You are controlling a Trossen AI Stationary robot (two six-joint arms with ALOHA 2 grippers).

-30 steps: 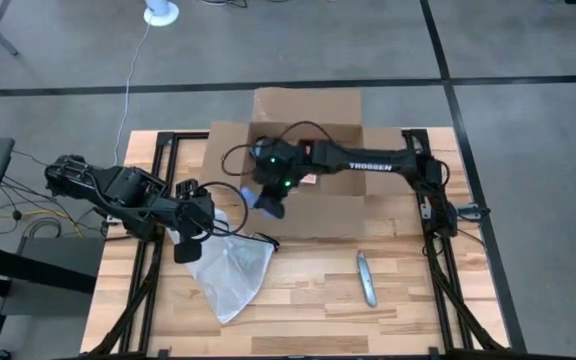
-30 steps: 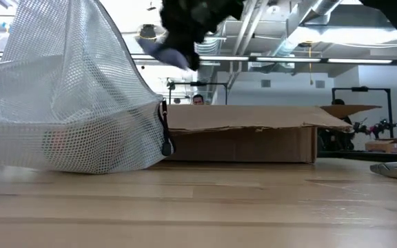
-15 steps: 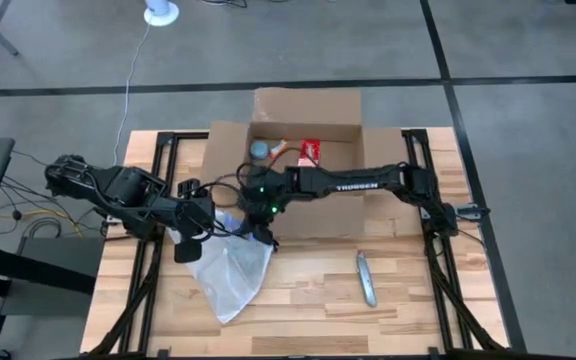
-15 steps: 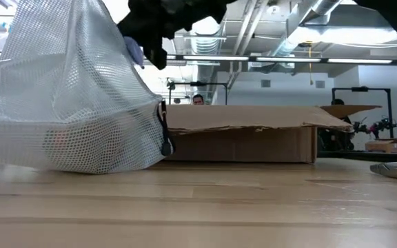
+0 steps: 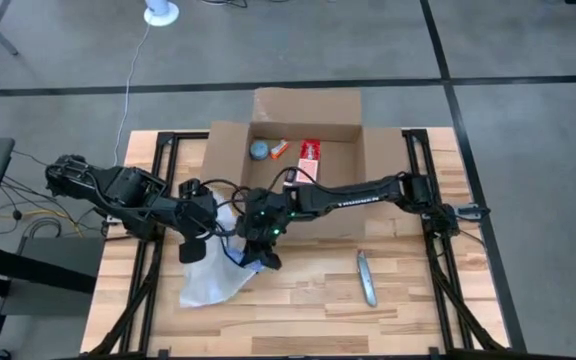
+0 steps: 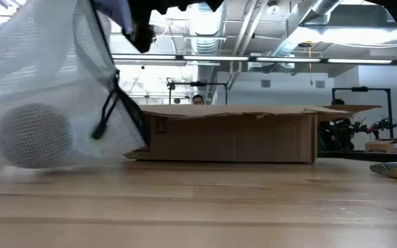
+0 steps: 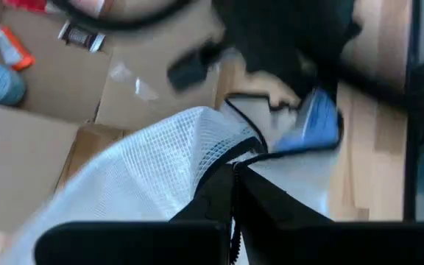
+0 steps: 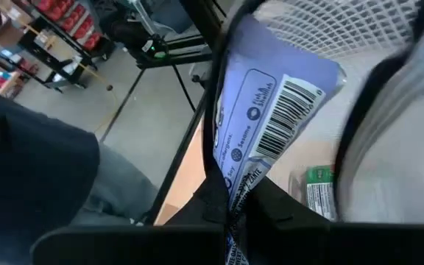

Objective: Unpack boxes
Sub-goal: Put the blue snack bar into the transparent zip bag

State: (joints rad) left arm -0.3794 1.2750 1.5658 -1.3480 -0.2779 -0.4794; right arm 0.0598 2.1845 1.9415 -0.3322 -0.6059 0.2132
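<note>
Your wooden table [image 5: 318,300] holds an open cardboard box [image 5: 306,130] at twelve o'clock, flaps spread, small items lying inside. At about eight o'clock from the box lies a white mesh bag [image 5: 211,277]. Your left gripper [image 5: 194,243] pinches the bag's edge between closed fingers. Your right gripper [image 5: 259,258], just beside it at three o'clock, grips a blue packet [image 8: 260,140] with a barcode at the bag's mouth.

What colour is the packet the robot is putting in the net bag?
Light blue-purple packet with a barcode; right wrist view.
</note>
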